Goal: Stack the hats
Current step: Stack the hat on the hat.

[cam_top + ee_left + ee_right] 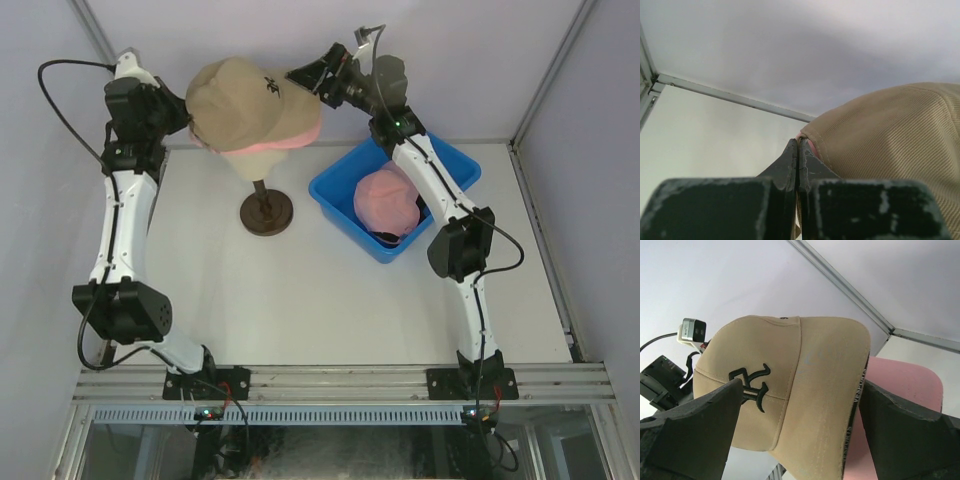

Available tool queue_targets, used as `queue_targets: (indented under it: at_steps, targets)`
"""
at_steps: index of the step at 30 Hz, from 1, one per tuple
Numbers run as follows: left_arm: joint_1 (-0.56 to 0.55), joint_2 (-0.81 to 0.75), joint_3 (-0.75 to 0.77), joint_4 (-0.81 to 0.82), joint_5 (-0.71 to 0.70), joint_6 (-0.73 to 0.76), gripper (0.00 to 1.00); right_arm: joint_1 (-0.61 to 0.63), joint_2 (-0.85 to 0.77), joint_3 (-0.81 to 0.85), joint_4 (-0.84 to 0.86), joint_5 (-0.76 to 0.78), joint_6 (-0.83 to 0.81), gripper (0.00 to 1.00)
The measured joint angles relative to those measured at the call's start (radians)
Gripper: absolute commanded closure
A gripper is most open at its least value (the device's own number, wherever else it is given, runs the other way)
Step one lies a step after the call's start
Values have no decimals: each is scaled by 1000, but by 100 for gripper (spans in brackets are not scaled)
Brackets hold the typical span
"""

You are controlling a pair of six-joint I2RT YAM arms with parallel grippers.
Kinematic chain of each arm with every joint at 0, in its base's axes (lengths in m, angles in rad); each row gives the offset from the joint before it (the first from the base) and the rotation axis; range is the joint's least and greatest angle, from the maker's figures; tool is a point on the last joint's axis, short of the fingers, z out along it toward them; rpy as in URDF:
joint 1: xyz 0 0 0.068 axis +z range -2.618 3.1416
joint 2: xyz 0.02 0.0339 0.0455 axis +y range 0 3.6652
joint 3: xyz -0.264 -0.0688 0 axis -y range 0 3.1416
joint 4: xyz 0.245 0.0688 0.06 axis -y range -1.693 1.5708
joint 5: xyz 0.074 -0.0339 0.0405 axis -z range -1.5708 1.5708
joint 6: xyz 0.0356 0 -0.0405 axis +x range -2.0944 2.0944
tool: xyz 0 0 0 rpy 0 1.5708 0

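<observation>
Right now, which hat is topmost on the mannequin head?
The tan cap; a pink brim peeks from beneath it, the other pink cap lies in the bin.

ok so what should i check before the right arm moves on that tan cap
1. Tan cap sits over pink cap on mannequin head: ok.
2. Right pincer open, astride the tan brim: ok.
3. Left pincer shut at the cap's rear edge: ok; fabric held: cannot tell.
4. Brims lined up: not ok, pink brim shows beside the tan one.
5. Blue bin emptied: not ok, second pink cap inside.
</observation>
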State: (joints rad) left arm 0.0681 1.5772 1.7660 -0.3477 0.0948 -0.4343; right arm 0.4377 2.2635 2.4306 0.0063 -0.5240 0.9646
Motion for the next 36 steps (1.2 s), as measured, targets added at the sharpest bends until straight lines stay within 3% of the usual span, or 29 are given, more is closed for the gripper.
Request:
queue_targets:
  at_steps: [13,24,25,26,36]
  targets:
    - [-33,97,139,-171,-95,85,100,-18,29,0,-5,8,0,6]
    - [-48,100,153,-202,-135,114,100,-14,33,0,-88,47,0,6]
    - [-49,100,153,-203,-137,113,100,-12,33,0,-101,54,0,90]
    - [-50,100,153,-203,-137,113,100,-10,33,1,-119,63,0,100]
    - [-58,100,153,-219,-146,122,100,10,34,79,-203,124,52,100]
